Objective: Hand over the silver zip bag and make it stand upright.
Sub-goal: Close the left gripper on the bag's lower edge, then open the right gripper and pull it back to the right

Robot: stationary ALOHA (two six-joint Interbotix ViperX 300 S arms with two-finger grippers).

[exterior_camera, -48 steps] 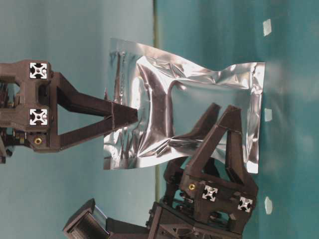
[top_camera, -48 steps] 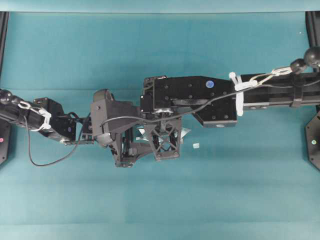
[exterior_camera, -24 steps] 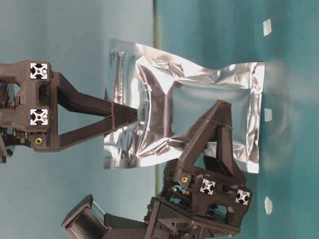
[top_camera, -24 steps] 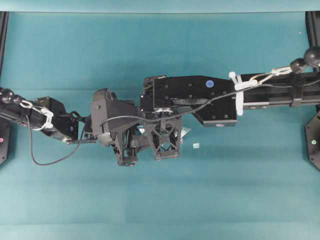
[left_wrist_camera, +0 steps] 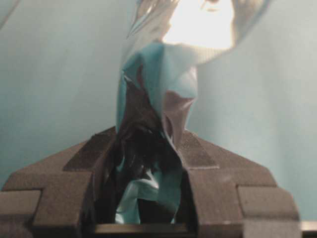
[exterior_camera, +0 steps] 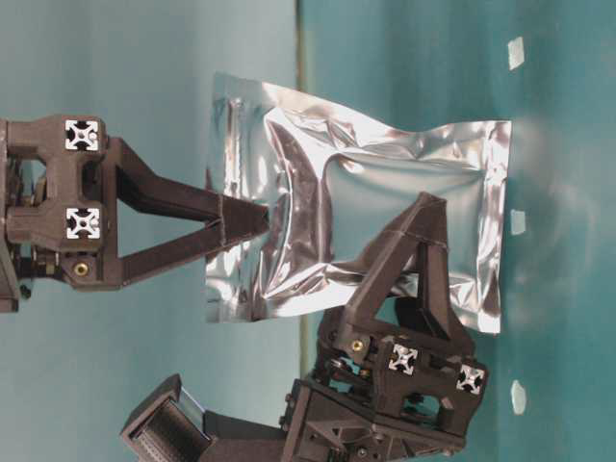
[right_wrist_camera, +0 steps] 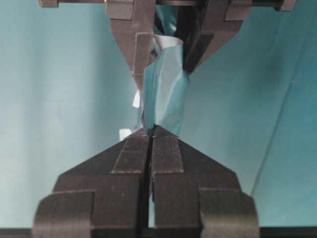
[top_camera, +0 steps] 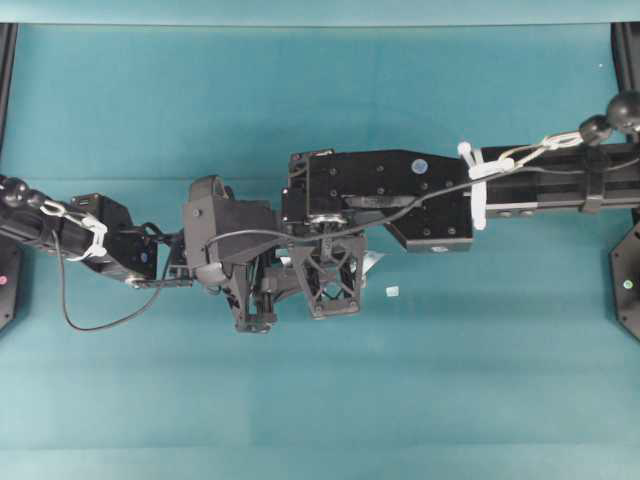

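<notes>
The silver zip bag (exterior_camera: 385, 183), crinkled foil with a puffed middle, hangs in the air between both grippers. My right gripper (exterior_camera: 262, 219) is shut on one flat sealed end of it, and its pinch on the foil edge shows in the right wrist view (right_wrist_camera: 150, 130). My left gripper (exterior_camera: 423, 214) is shut across the bag's puffed middle, with the foil (left_wrist_camera: 158, 94) bunched between its fingers (left_wrist_camera: 198, 153). From overhead both grippers (top_camera: 262, 290) (top_camera: 330, 285) meet at the table's middle and hide the bag except for a silver sliver (top_camera: 372, 264).
Tiny pale bits lie on the teal table (top_camera: 320, 400), one just right of the grippers (top_camera: 392, 291); others show in the table-level view (exterior_camera: 517, 53) (exterior_camera: 518, 221). Black arm bases stand at the left and right edges.
My left gripper's fingers have come together from wide apart onto the bag's middle. The right gripper stayed shut on the bag's end, and the bag shifted only slightly.
</notes>
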